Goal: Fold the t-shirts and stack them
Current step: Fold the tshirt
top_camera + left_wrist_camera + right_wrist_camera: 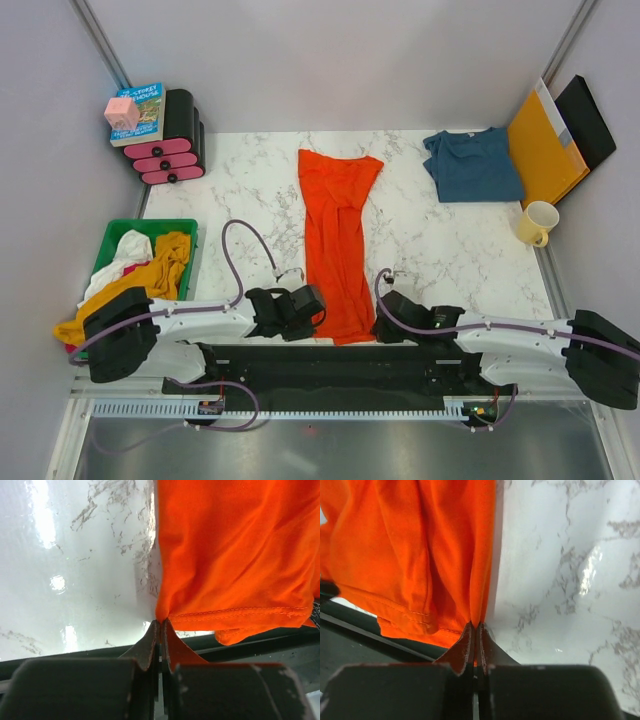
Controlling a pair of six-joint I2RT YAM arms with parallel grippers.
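- L end effector [160,625] pressed together, pinching the near-left hem corner of the orange-red t-shirt [338,240], right at the near tabletop [440,250] edge.
- R end effector [475,627] likewise pressed together, pinching the near-right hem corner.
- Hem lies along the near edge; a bit of cloth laps over it onto the dark rail.
- Shirt is a long narrow strip, running from near edge to far-centre.
- Bare marble both sides of the strip. The left gap ends at the green bin [150,222] holding mustard + white garments [150,262]. The right gap is wider and ends at the yellow mug [537,223].
- Teal-blue t-shirt [472,165] lies folded flat far right, well apart from the orange one and just beside the orange-yellow envelope [545,145].
- Far-left corner: book [143,112] on a pink/black stack [175,150]; cover print too small to read.
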